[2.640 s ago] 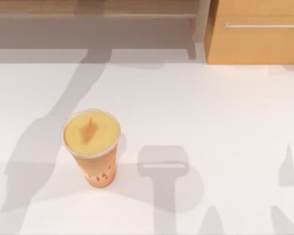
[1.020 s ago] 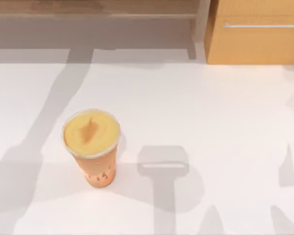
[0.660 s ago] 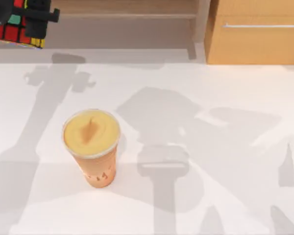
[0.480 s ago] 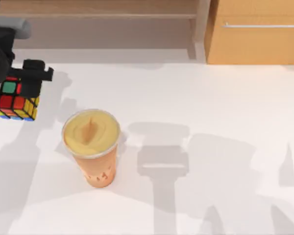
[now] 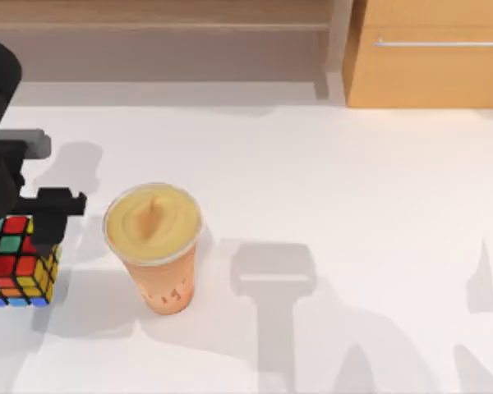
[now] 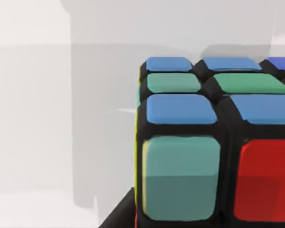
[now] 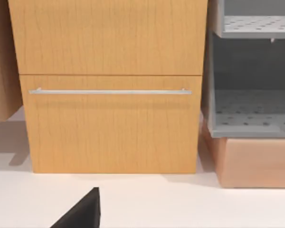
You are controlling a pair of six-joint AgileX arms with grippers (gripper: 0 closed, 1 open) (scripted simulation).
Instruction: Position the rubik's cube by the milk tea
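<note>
1. Milk tea [image 5: 154, 246] is the largest of the task's things: a tall tapered orange-tan cup with a creamy yellow-orange top in a clear rim. It stands upright on the white table [image 5: 337, 189], left of the middle in the top view.
2. Rubik's cube [image 5: 18, 261] sits near the table's left edge, to the left of the cup and apart from it, with a strip of bare table between them. Its top shows red and green stickers, its side yellow and orange ones.
3. Left gripper [image 5: 25, 226] comes in from the left edge and is clamped on the cube, one dark finger running along the cube's far edge.
4. From the left wrist view the cube [image 6: 213, 142] looms close (blue, green, teal and red stickers, black edges), above the pale tabletop.
5. Right gripper: I cannot tell how its fingers stand; the right wrist view faces a wooden cabinet [image 7: 111, 85] with a metal handle [image 7: 109, 91].
</note>
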